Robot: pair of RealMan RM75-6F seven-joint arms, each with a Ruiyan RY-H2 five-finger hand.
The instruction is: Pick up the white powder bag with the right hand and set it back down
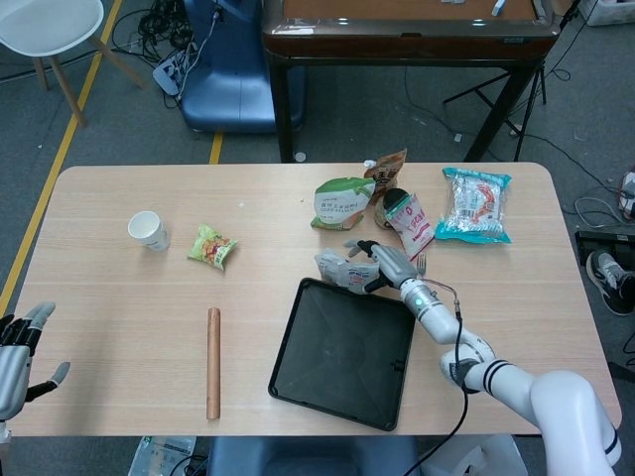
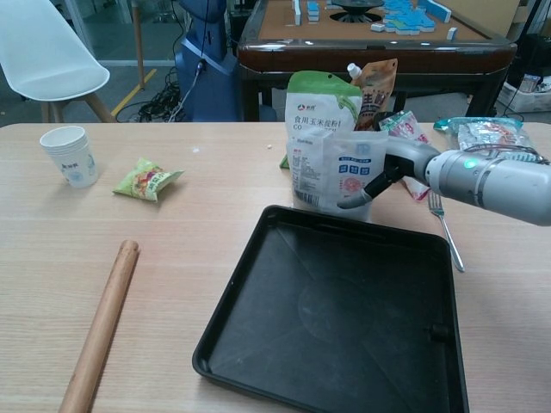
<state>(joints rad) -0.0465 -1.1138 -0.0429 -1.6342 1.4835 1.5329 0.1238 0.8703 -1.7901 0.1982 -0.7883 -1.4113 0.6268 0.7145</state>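
The white powder bag [image 1: 340,268] [image 2: 331,172] stands upright on the table just beyond the far edge of the black tray [image 1: 342,352] [image 2: 336,318]. My right hand [image 1: 382,262] [image 2: 394,162] reaches in from the bag's right side. Its thumb lies across the lower front of the bag and the other fingers spread behind and over it, with the bag between them. The bag stays on the table, undeformed. My left hand [image 1: 15,349] hangs open at the table's near left edge, fingers apart, holding nothing.
A fork [image 2: 446,228] lies right of the tray. Behind the bag stand a green pouch [image 2: 320,99], a brown spouted pouch [image 2: 375,86] and a red-and-white packet [image 1: 411,220]. A shrimp-snack pack [image 1: 474,205], green snack [image 1: 212,246], paper cup [image 1: 148,230] and rolling pin [image 1: 212,362] also sit here.
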